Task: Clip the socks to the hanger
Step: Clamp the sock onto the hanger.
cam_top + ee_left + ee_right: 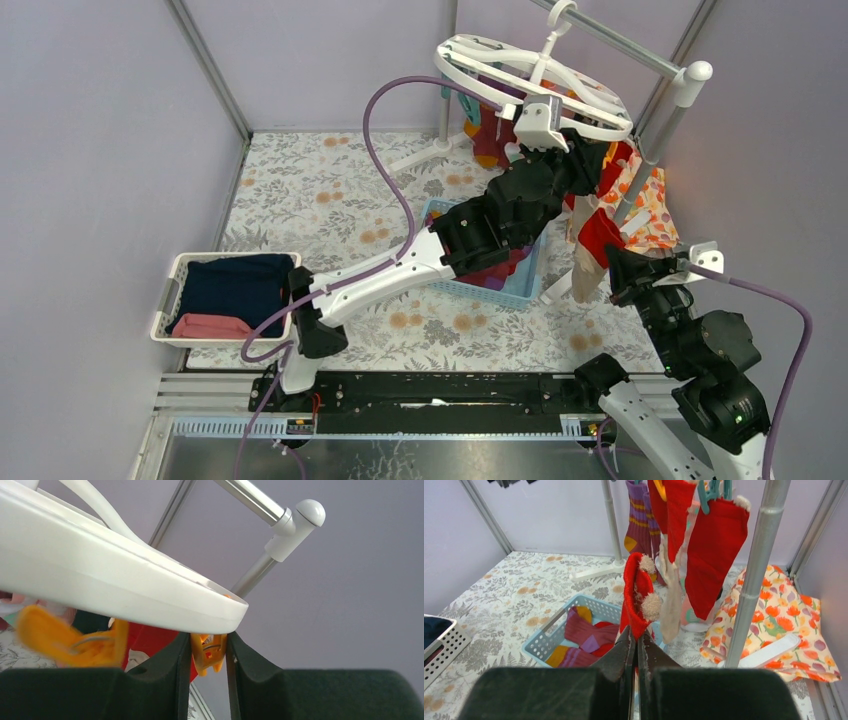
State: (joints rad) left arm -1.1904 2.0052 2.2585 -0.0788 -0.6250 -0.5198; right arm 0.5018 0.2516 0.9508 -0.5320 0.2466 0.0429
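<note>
Only the left wrist view gets under the hanger [125, 590]. Its white rim fills the upper left, and just below the rim's edge an orange clip [209, 655] hangs between the fingers of the left gripper [209, 645]. Both fingers sit against the clip's sides, pinching it. A second orange clip [65, 640], blurred, dangles under the rim further left.

From the top external view that grip is hidden. It shows instead the left arm [400, 265] stretched long and raised from its base to the near rim of the hanger [470, 48], its wrist tucked beneath the ring.

The right wrist view shows what the right gripper [636, 647] has. Its fingers are closed tight on the upper, red part of a sock [636, 597], which stands upright from them with pale fuzzy tips. Beyond it, below the hanger, hung socks [714, 550] in red, beige and purple stripes drop from teal clips [711, 492]. More socks [584, 635] lie in a blue basket [549, 635] underneath.

Seen from above, the right arm [710, 345] is folded with its elbow low. Its gripper [612, 268] is lifted below the hanger's right side, beside the grey rack pole [660, 135] and a floral cloth [655, 215].
</note>
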